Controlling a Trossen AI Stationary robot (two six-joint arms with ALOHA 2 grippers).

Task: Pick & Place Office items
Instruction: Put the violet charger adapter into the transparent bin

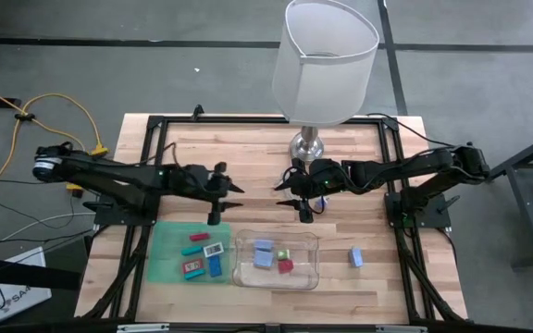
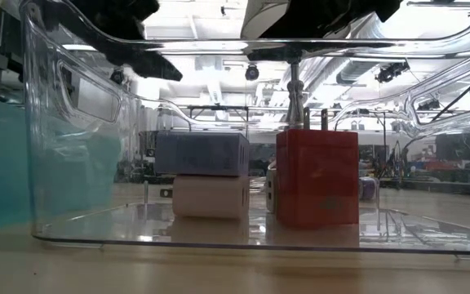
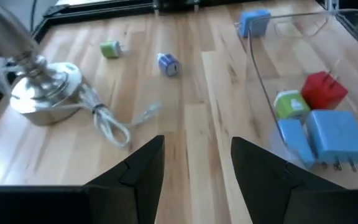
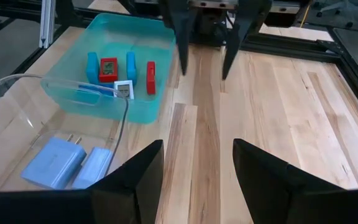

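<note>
Small office pieces (image 1: 276,259) gathered low in the centre of the high view, inside a clear tray (image 1: 244,274): two blue blocks, a green one, a red one. More pieces to the left in a teal bin (image 1: 163,254): red, blue and white ones side by side. One blue block (image 1: 355,257) alone on bare wood to the right of the tray, well apart from it. Seen in the left wrist view beside the lamp's silver base (image 3: 42,93) and its coiled cord: a green piece (image 3: 109,49) and a small blue-and-white piece (image 3: 168,64) loose on the wood.

Pale wooden plank table (image 1: 378,213) under everything, edged by a black frame, standing on grey floor; yellow cable (image 1: 54,111) trailing at upper left. White-shaded lamp (image 1: 325,60) at top centre. In the low view, a lavender block (image 2: 201,153) stacked on a cream one beside a red block (image 2: 317,189) behind the tray wall; bright workshop room beyond, with ceiling lights.

Left gripper (image 1: 214,209) just beyond the bin, right gripper (image 1: 303,205) just beyond the tray, both just over the table's middle. Fingers (image 3: 143,169) of the left part open, gripping nothing, touching nothing. Fingers (image 4: 139,174) of the right equally part open, likewise empty.
</note>
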